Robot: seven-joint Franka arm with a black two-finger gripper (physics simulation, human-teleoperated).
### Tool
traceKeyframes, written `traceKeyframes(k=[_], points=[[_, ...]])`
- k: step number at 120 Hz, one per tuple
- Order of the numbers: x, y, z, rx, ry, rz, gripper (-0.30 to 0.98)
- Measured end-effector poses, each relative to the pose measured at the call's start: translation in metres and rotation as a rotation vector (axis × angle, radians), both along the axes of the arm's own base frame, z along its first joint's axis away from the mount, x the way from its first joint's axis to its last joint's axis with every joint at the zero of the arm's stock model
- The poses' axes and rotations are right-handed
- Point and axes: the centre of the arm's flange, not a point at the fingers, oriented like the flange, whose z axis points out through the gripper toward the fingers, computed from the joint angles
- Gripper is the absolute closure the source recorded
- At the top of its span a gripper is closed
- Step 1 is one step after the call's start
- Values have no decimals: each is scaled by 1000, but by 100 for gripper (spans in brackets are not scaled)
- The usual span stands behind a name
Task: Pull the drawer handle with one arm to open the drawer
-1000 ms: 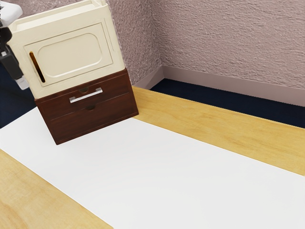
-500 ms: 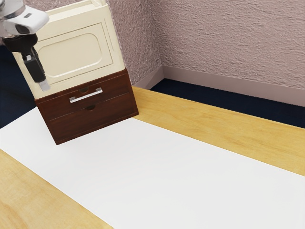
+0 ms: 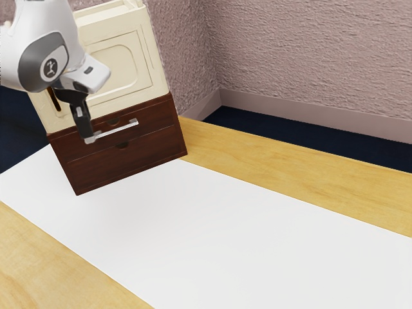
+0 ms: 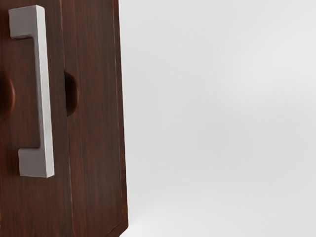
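My gripper (image 3: 87,136) points down in front of the cabinet, its tip by the left end of the silver handle (image 3: 119,130) in the exterior view. Whether it touches the handle cannot be told. That handle is fixed on the upper dark brown drawer (image 3: 151,114), which stands closed, flush with the lower drawer (image 3: 129,159). From my hand, the whole handle (image 4: 43,94) shows as a bar with a bracket at each end, with nothing around it.
A cream cabinet section (image 3: 122,67) with a dark slot handle sits on top of the drawers. White sheet (image 3: 244,238) covers the middle of the wooden table (image 3: 302,164). Behind rises a rough pinkish wall (image 3: 309,58).
From the exterior view's left edge, my arm has come across the cream section and lower, bringing my gripper to the handle's left end. The drawers have not moved.
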Motion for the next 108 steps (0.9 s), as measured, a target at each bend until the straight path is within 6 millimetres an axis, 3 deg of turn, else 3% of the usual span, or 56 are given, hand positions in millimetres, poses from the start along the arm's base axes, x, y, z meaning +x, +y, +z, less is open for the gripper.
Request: traceKeyframes(k=[22,48,70,108], points=[[29,-7,-32,33,-2,-27,0],[41,2,-45,58,-41,-29,0],[54,13,-74,70,-24,-20,0],[70,25,-87,97,-41,-14,0]])
